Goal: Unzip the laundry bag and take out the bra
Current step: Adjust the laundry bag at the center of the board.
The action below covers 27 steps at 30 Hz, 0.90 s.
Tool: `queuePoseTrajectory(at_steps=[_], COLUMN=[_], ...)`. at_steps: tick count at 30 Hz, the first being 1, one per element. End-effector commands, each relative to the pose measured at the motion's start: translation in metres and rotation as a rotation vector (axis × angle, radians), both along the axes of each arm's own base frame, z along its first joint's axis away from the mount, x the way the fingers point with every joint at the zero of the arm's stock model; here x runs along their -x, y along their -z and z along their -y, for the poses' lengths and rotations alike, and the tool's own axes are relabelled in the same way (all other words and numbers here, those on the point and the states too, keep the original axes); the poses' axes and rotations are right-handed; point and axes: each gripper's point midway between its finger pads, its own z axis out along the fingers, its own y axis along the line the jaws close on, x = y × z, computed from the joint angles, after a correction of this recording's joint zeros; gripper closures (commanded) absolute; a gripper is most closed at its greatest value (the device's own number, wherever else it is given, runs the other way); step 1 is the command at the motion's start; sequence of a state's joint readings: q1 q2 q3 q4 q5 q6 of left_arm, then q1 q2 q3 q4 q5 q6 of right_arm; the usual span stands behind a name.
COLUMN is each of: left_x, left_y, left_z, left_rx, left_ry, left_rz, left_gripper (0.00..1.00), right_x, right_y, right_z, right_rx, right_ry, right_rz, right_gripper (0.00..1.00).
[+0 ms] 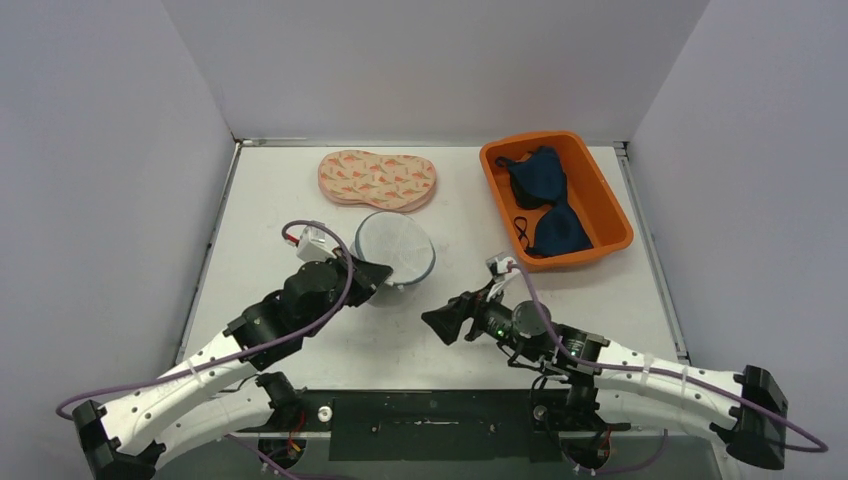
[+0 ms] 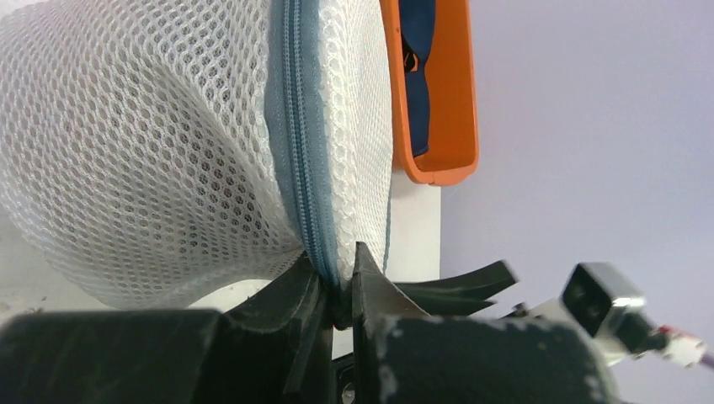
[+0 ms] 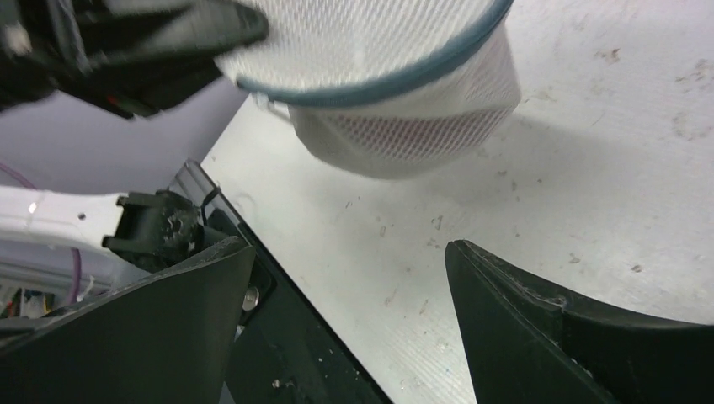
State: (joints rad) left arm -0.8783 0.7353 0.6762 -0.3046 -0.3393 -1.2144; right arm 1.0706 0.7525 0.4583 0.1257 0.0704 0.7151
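The laundry bag (image 1: 396,250), a round white mesh drum edged in blue-grey, hangs above the bench (image 1: 290,190) with its flat face tipped upward. Its lower side is clear of the bench top. In the left wrist view its zip (image 2: 296,135) runs down the mesh wall, and the teeth are closed along all the length that shows. The mesh is too dense to tell what is inside.

The left tool (image 1: 383,272) meets the bag at its near-left edge. Its two fingers are drawn almost together and pinch the bottom end of the zip band between their tips. The right wrist view shows the same dark fingers lying against the bag's rim.

The right tool (image 1: 436,324) sits on the near-right side of the bag, apart from it, and points toward it. Its fingers are spread wide with nothing between them and only bare bench below.

Just beyond the bag, on its far side, a peach pad (image 1: 378,179) with a small pink print lies flat on the bench. To the far right of the bag, and clear of it, sits an orange tray (image 1: 612,215) holding dark blue bras (image 1: 545,195) with thin straps. In the left wrist view the end of that tray shows just past the bag's mesh wall.
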Motion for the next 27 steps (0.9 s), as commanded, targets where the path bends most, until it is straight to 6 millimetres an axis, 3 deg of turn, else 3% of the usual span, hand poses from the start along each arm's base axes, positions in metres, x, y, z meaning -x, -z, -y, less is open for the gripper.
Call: queuePoseTrajectory(at_steps=[1,4,10,21,23,27], left_x=[-0.006,-0.007,-0.006,-0.003,-0.003,-0.004], left_y=[-0.016,-0.019,-0.022,-0.026,-0.025,-0.021], left_z=[-0.012,-0.012,-0.014,-0.012,-0.012,-0.014], left_rx=[-0.11,-0.102,-0.068,-0.035,-0.032,-0.026], left_ry=[-0.107,-0.143,-0.186,-0.19,-0.193,-0.205], left_rz=[-0.003,-0.045,-0.107,-0.146,-0.144,-0.147], left_gripper=[1.0,1.0,1.0,1.0,1.0,1.0], right_x=[0.0,0.007,0.006,-0.003,-0.003,0.001], right_y=[-0.026,-0.035,-0.054,-0.051,-0.054,-0.06], right_z=[-0.025,-0.043,-0.043,-0.069,-0.071,-0.07], right_rx=[-0.103,-0.148,-0.288,-0.228,-0.232,-0.252], right_ry=[0.027,-0.031,-0.016,-0.026,-0.028,-0.045], right_rz=[0.136,0.173,0.221,0.195,0.196,0.211], right_gripper=[0.14,0.16,0.25,0.3,0.3,0.15])
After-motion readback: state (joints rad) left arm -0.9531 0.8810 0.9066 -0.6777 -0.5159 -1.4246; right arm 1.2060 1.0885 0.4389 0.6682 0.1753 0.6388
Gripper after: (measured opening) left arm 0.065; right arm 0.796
